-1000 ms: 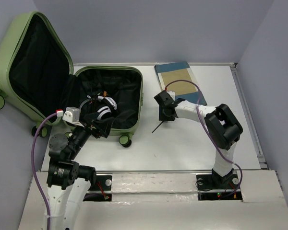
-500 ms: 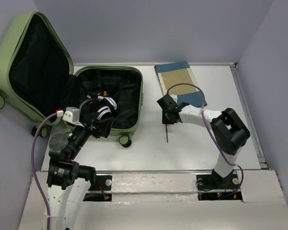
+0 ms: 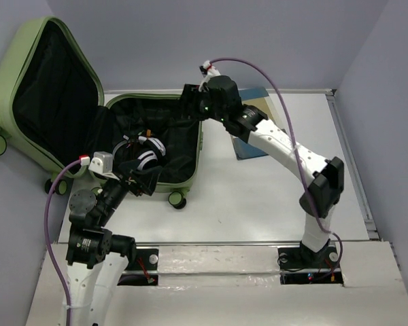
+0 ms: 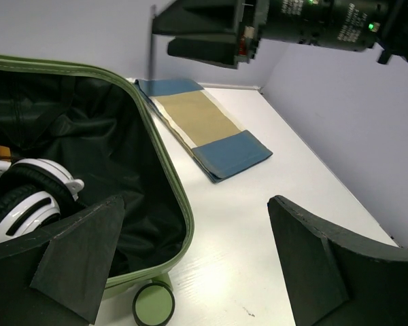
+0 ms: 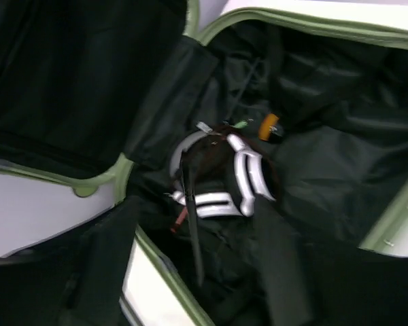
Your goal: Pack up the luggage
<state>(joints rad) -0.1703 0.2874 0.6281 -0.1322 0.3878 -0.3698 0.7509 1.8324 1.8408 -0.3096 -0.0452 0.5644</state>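
Observation:
The luggage point(image 3: 199, 139) lies open at the left, its light-green lid point(image 3: 1, 85) leaning back and its lining black. White-and-black headphones point(image 3: 147, 153) rest inside it. My right gripper point(image 3: 189, 96) hovers above the luggage's back right corner. Its jaws stand apart in the right wrist view, and a thin black rod point(image 5: 194, 234) hangs in the gap, over the headphones point(image 5: 239, 178). Whether a finger touches the rod I cannot tell. My left gripper point(image 3: 140, 179) sits wide open and empty at the luggage's front edge point(image 4: 171, 180).
A folded blue-and-tan cloth point(image 4: 205, 126) lies on the white table right of the luggage, partly under the right arm point(image 3: 279, 146). A green caster wheel point(image 4: 153, 305) pokes out at the front corner. Grey walls close in on three sides.
The right arm swung from the table's middle up and left to the luggage's back corner, bringing the black rod along. Its jaws now stand wider. The left arm stayed put.

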